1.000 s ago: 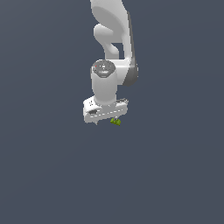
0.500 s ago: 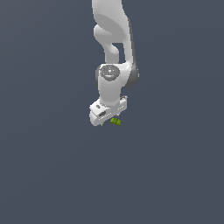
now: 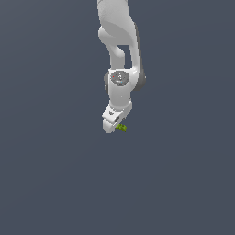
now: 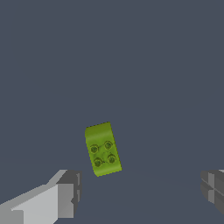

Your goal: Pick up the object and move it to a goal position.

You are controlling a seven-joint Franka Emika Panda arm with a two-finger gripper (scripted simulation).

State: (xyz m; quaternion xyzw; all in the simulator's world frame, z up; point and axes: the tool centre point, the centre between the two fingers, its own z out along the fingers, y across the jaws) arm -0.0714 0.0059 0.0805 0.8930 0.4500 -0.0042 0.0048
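In the wrist view the object (image 4: 103, 149) is a small yellow-green block, longer than it is wide, with four round studs clustered on the lower half of its face. Its long axis runs nearly up and down the frame, leaning a little so the upper end sits slightly left of the lower end. It lies just below the centre of that picture, against a plain dark grey ground.

The gripper (image 4: 140, 192) shows only as two fingers at the lower edge of the wrist view: one grey-tipped white finger (image 4: 61, 194) at lower left and the dark tip of the other at lower right. They stand wide apart, and the block sits in the gap between them, much closer to the lower-left one, with no contact visible to either. Whether the block rests on the ground or hangs above it cannot be told.

In the exterior view the white arm (image 3: 118, 50) comes down from the top centre, and the gripper (image 3: 114, 125) sits just above mid-frame. The object (image 3: 121, 128) is a tiny green speck at the gripper's lower right edge, too small there to read its direction.

Nothing else appears around the block in either view; only the even dark grey background.
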